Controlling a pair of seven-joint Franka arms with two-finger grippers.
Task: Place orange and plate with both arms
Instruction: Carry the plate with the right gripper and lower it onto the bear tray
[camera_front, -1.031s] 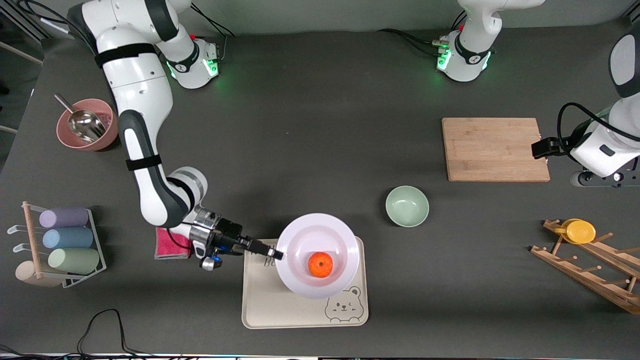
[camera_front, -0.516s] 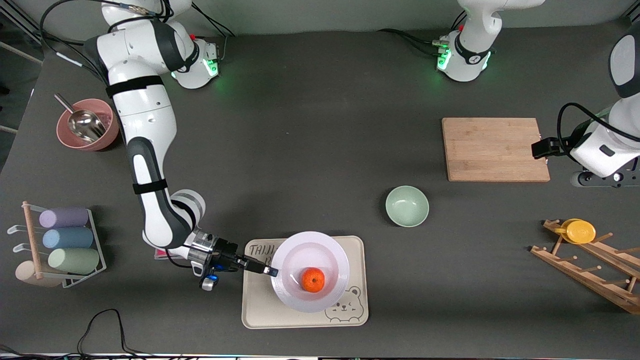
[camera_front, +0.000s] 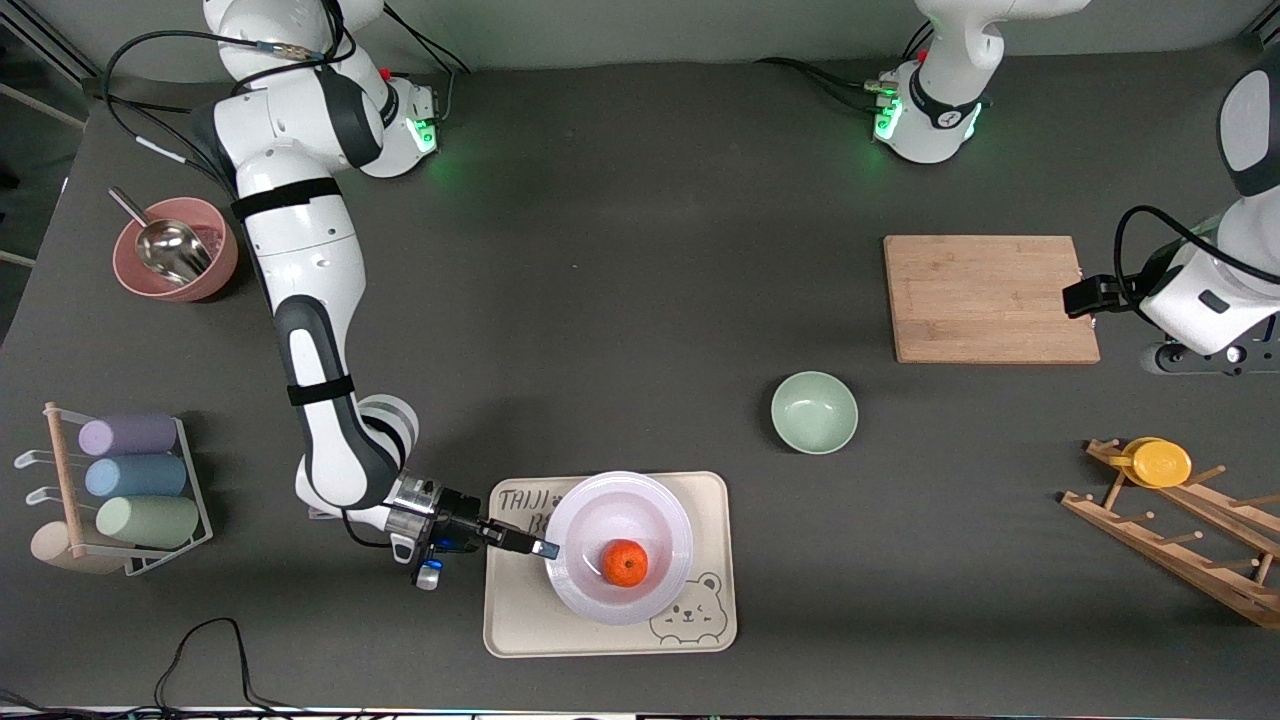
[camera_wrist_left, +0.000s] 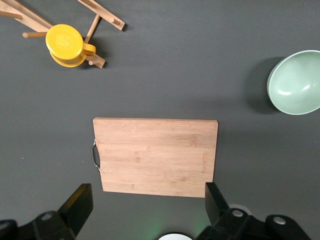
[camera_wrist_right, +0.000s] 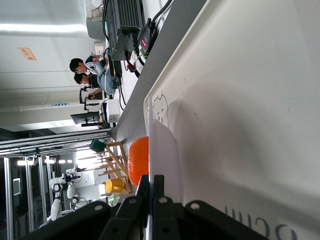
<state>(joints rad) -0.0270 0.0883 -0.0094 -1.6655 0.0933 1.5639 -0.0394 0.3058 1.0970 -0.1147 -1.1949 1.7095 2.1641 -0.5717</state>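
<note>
The white plate (camera_front: 620, 505) rests on the cream bear tray (camera_front: 520, 620), with the orange (camera_front: 625, 563) in its bowl. My right gripper (camera_front: 545, 549) is shut on the plate's rim at the edge toward the right arm's end of the table. In the right wrist view the fingers (camera_wrist_right: 151, 187) pinch the thin rim of the plate (camera_wrist_right: 167, 150), with the orange (camera_wrist_right: 139, 160) seen past it. My left gripper (camera_wrist_left: 149, 200) is open and empty, raised over the table by the wooden cutting board (camera_wrist_left: 156, 155).
A mint-green bowl (camera_front: 814, 411) stands between tray and cutting board (camera_front: 990, 298). A wooden rack (camera_front: 1180, 530) holds a yellow cup (camera_front: 1158, 462). A pink bowl with a scoop (camera_front: 175, 248), a rack of pastel cups (camera_front: 130, 478) and a pink cloth (camera_front: 325, 512) lie at the right arm's end.
My right gripper has carried the plate with the orange toward the front camera and lowered it onto the tray. The left arm has not moved.
</note>
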